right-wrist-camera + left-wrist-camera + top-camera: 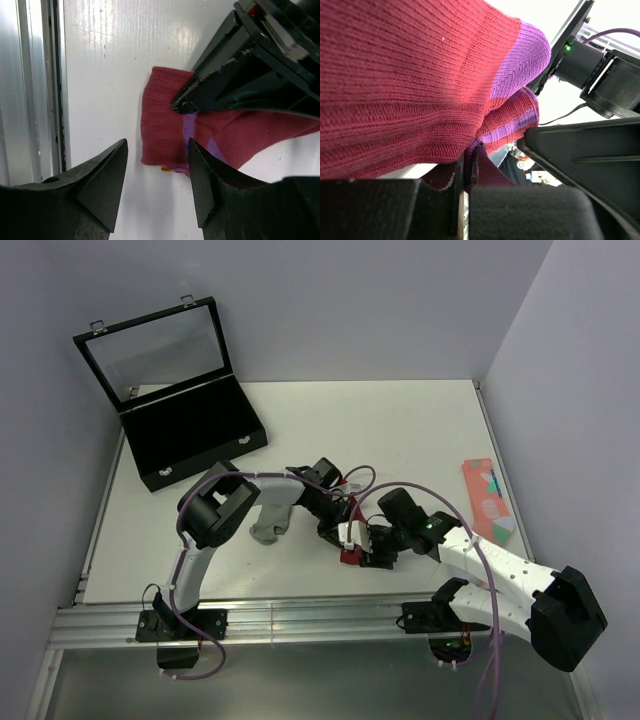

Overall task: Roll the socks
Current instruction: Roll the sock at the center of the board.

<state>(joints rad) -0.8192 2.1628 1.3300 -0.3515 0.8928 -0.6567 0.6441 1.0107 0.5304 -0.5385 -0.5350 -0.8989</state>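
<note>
Left hand (466, 170) seems clamped on the red sock (165, 125), mid-roll near the counter (400, 430) front edge; right hand (157, 145), fingers apart, must next grip the folded end.

looks like a robotics lab test cell: a plain white table (400, 420) boxed in by blank grey partition walls (380, 300), slotted aluminium rails (300, 620) running along its near edge, and two robot arms bolted there, the left arm (190, 560) and right arm (500, 580), trailing purple cables (493, 650).
</note>
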